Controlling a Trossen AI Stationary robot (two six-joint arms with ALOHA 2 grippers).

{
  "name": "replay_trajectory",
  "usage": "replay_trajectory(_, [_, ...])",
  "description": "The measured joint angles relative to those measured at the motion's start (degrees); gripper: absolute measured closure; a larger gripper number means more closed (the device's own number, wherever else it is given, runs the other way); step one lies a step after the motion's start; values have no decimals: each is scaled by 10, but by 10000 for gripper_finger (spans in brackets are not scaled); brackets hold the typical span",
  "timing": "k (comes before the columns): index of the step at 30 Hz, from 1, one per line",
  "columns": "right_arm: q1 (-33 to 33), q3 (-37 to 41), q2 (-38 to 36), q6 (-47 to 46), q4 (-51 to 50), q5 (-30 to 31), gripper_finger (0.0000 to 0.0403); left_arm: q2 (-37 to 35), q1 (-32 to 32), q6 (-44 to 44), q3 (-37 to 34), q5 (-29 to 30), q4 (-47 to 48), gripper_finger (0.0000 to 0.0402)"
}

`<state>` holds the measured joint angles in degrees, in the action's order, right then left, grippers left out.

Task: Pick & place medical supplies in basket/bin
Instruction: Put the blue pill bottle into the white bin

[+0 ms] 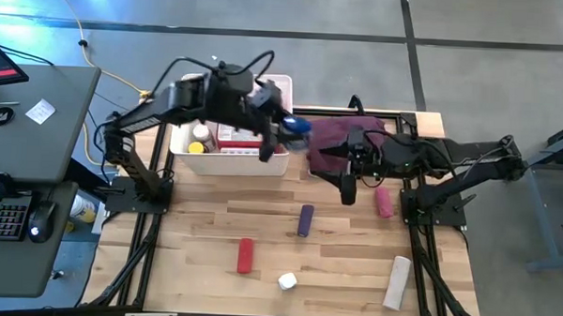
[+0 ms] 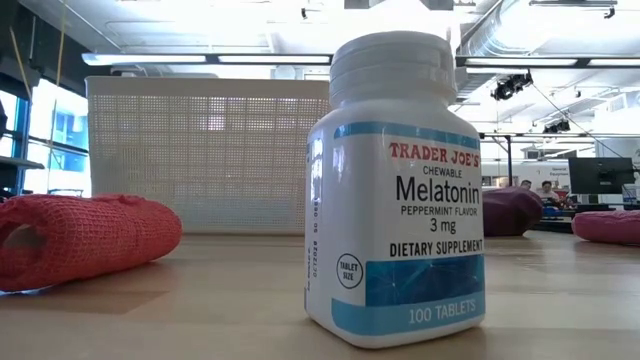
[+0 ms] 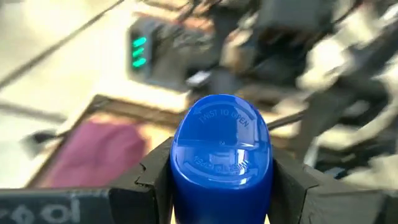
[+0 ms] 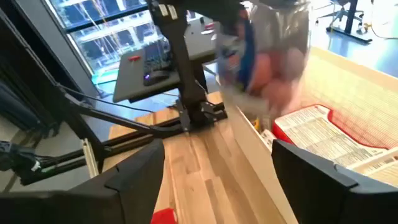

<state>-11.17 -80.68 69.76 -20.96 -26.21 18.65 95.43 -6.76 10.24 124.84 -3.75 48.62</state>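
High view: left gripper (image 1: pixel 284 132) sits over the right edge of the white basket (image 1: pixel 282 83), its jaws closed on a blue-capped bottle (image 1: pixel 298 126); the left wrist view confirms this, with the bottle's blue cap (image 3: pixel 221 149) clamped between both fingers. The right gripper (image 1: pixel 347 184) hangs over the table (image 1: pixel 353 264) just in front of the maroon cloth bundle (image 1: pixel 334 132), jaws spread and empty in its own wrist view. Judgement: the step in hand is carrying the bottle into the basket. To do it well, bring the bottle fully inside the rim before releasing, clear of the wall, and lower it toward a free spot so it does not tip onto the items below or bounce out. Basket contents visible: a small bottle with a yellow cap (image 1: pixel 196 148), another small bottle (image 1: pixel 202 132) and a red-and-white flat package (image 1: pixel 237 136). Still out on the table: purple cylinder (image 1: pixel 305 220), pink cylinder (image 1: pixel 383 201), red cylinder (image 1: pixel 245 254), white cylinder (image 1: pixel 396 282) and a white-capped melatonin bottle (image 1: pixel 287 281), which stands upright close to the low camera.
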Motion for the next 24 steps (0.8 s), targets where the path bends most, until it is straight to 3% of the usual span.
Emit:
replay_trajectory(10, [0,0,0,-13,-23,14,117,-47,-123,-146,1,167,274,192])
replay_trajectory(12, [0,0,0,-13,-23,27,116,-47,-161,-178,-11,153,308,192])
replay_trajectory(17, [0,0,0,-15,-23,37,116,-54,-257,-241,-94,65,284,192])
replay_trajectory(24, [0,0,0,-48,-23,38,116,-123,-382,-271,-299,-28,113,192])
